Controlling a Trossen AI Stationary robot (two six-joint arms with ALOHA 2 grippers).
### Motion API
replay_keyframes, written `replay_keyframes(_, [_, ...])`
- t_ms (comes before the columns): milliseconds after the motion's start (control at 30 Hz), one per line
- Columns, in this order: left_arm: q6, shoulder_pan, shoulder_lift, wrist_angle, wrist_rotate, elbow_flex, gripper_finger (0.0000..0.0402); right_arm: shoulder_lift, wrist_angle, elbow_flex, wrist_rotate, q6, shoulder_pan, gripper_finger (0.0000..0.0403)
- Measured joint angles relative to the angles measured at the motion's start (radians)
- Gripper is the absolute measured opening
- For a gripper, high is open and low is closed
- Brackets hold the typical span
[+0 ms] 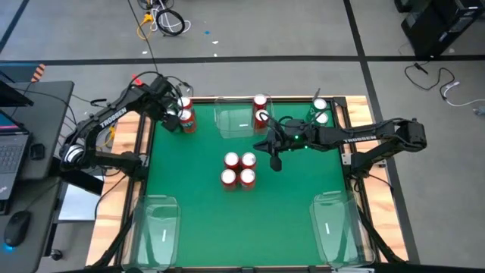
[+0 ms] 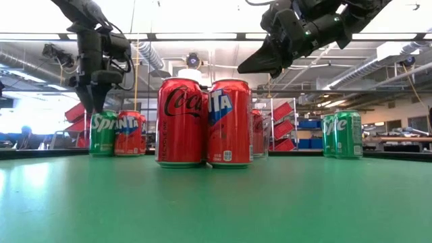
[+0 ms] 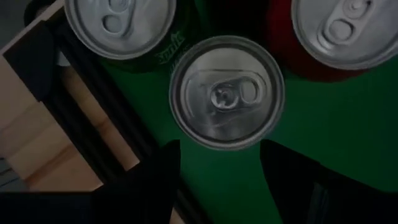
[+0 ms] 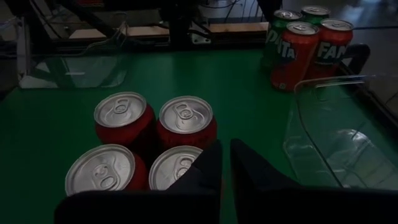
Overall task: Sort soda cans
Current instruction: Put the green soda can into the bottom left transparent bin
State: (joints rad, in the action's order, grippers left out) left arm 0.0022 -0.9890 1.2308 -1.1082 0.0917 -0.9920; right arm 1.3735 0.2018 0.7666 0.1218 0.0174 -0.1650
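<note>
The right gripper (image 1: pixel 275 161) hangs above the green table (image 1: pixel 189 220), fingers nearly together and holding nothing, just beside a block of four red cans (image 1: pixel 239 168). The left gripper (image 3: pixel 217 163) hovers half open and empty, directly over one can (image 3: pixel 226 92) in a corner cluster of cans (image 1: pixel 184 115). More green cans (image 1: pixel 320 111) stand in the opposite far corner.

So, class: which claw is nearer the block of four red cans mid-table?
Right. The right claw hangs beside the four red cans, while the left claw is over the cans at the far-left corner.
</note>
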Motion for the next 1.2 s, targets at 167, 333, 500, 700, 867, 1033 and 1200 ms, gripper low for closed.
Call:
replay_keyframes(167, [0.021, 0.0, 0.0, -0.009, 0.0, -0.065, 0.0224, 0.0, 0.006, 0.0, 0.005, 0.0, 0.0, 0.0022])
replay_keyframes(333, [0.058, 0.0, 0.0, -0.006, 0.002, -0.158, 0.0204, 0.0, 0.006, 0.0, 0.005, 0.0, 0.0, 0.0023])
replay_keyframes(500, [0.085, 0.0, 0.025, 0.003, 0.01, -0.215, 0.0175, 0.0, 0.006, 0.0, 0.005, 0.0, 0.0, 0.0023])
replay_keyframes(700, [0.147, 0.014, 0.083, -0.079, -0.045, -0.214, 0.0145, 0.0, 0.006, 0.0, 0.015, -0.016, 0.002, 0.0023])
replay_keyframes(867, [0.151, 0.032, 0.104, -0.07, -0.053, -0.214, 0.0142, 0.0, 0.005, 0.0, 0.031, -0.016, 0.002, 0.0023])
replay_keyframes(1033, [0.127, 0.041, 0.105, -0.056, -0.005, -0.214, 0.014, 0.0, 0.005, 0.0, 0.031, -0.015, 0.002, 0.0023])
replay_keyframes(1200, [0.129, 0.041, 0.105, -0.153, -0.006, -0.216, 0.0126, 0.0, 0.005, 0.0, 0.037, -0.015, 0.002, 0.0023])
